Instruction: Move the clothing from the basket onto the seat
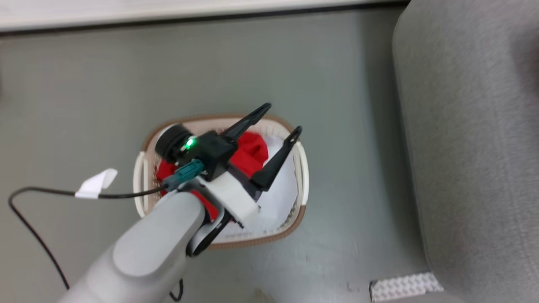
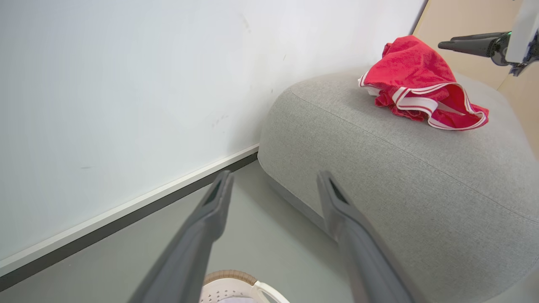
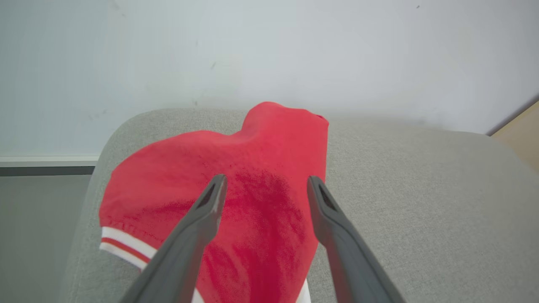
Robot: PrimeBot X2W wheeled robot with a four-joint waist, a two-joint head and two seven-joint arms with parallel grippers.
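Note:
The cream basket (image 1: 301, 219) stands on the grey floor, holding red clothing (image 1: 252, 153) beside white cloth (image 1: 282, 189). My left gripper (image 1: 284, 120) hangs open over the basket, nothing between its fingers, which point toward the seat. In the left wrist view the left gripper (image 2: 273, 176) is open above the basket rim (image 2: 229, 277). A red garment with white striped trim (image 2: 421, 84) lies on the grey seat (image 2: 379, 168). Just above that garment (image 3: 269, 147) on the seat (image 3: 421, 189), my right gripper (image 3: 265, 181) is open and empty; the right gripper (image 2: 446, 44) hovers beside it.
The seat (image 1: 471, 126) fills the right side, a short way from the basket. A black cable with a white tape tag (image 1: 97, 183) hangs from my left arm. A white studded plate (image 1: 404, 286) lies by the seat's base. A white wall with skirting (image 2: 126, 210) runs behind.

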